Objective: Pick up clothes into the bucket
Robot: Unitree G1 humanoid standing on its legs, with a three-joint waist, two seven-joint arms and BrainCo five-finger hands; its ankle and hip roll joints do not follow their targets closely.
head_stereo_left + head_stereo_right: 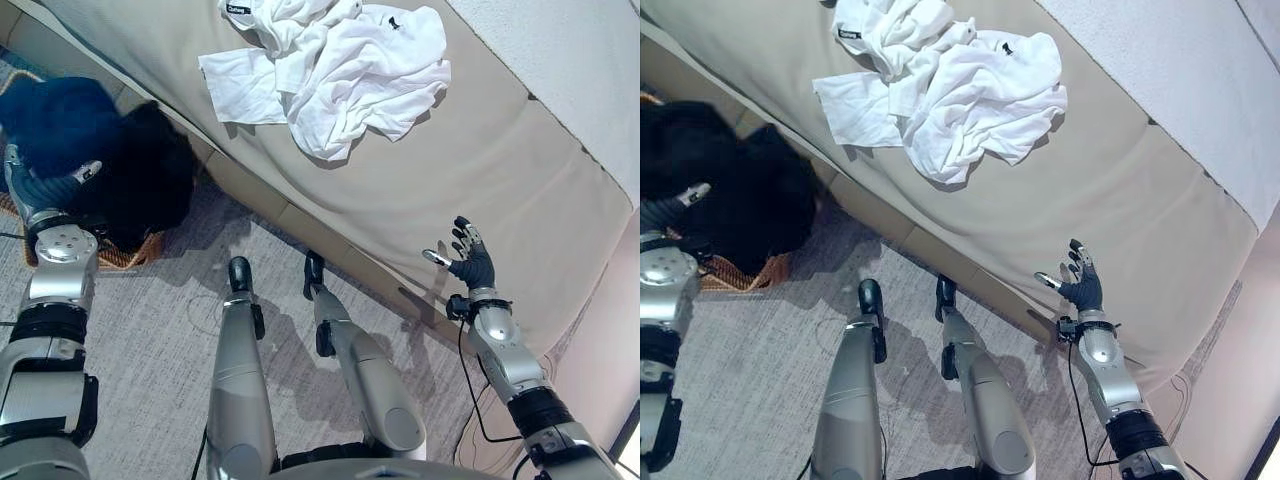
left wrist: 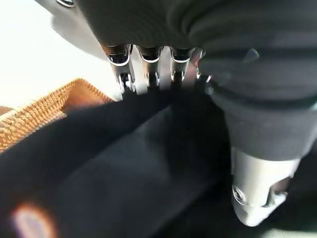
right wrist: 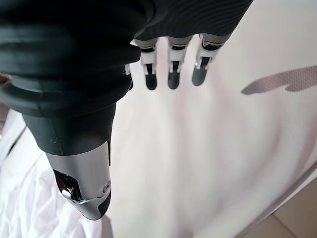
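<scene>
left robot hand (image 1: 40, 190) is buried in dark clothes (image 1: 120, 170) over the wicker basket (image 1: 130, 255), grip unclear; right robot hand (image 1: 470, 262) hovers spread wide above the sofa (image 1: 520, 170), white clothes (image 1: 330, 70) far.

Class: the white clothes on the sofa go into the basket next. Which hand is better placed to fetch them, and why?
Probably the right hand: it hovers open over the sofa, with nothing in it. The left hand is down at the basket, its fingers in dark cloth. The white clothes lie further along the seat.
</scene>
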